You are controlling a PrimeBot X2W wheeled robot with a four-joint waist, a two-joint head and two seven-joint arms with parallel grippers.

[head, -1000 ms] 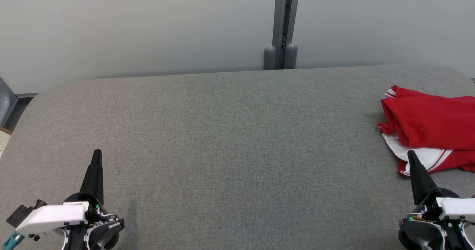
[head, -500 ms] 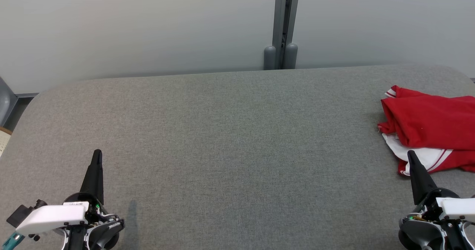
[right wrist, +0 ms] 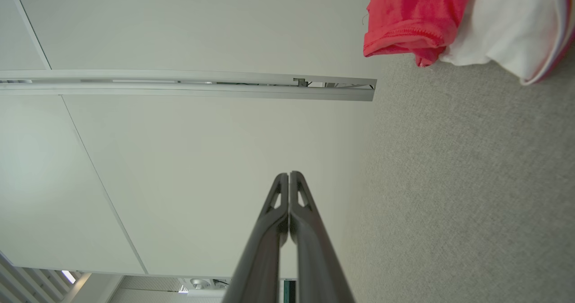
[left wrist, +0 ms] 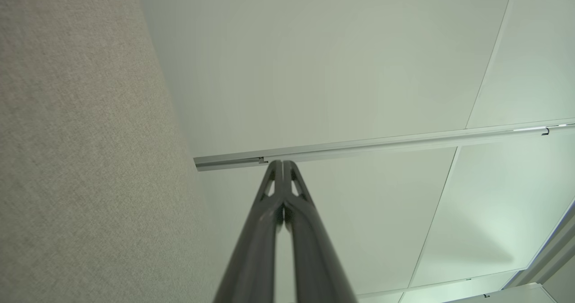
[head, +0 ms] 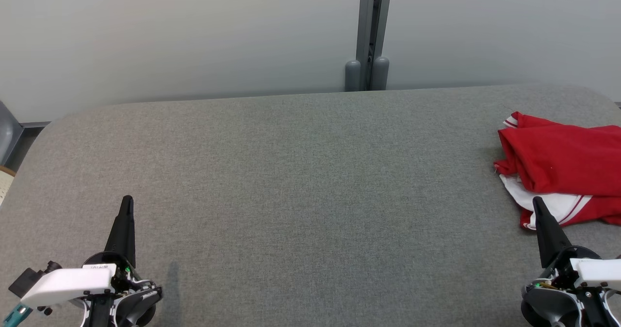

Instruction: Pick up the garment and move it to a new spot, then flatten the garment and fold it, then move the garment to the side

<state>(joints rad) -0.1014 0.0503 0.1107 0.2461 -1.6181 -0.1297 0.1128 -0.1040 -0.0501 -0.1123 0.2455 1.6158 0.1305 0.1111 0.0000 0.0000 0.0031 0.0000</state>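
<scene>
Both end effectors are clenched shut with nothing in them. The left end effector sits at the lower left of the head view, squeezed into one dark spike pointing up the frame over bare grey tabletop. Same story in its own wrist view: the fingers meet at the tips, with tabletop fabric down the left side of the frame and pale wall behind.

The right end effector is at the lower right of the head view. From there its tip lines up with the lower left edge of the garment. The right wrist view clears that up though: the closed tips are in the middle of the frame and the garment is off in the upper right corner, apart from them with a strip of bare tabletop in between. So no contact.

The garment is a rumpled red heap with a white panel and red stripes. It's lying on the tabletop at the right edge of the head view, partly cut off by the frame. A grey post stands against the wall at top centre.
</scene>
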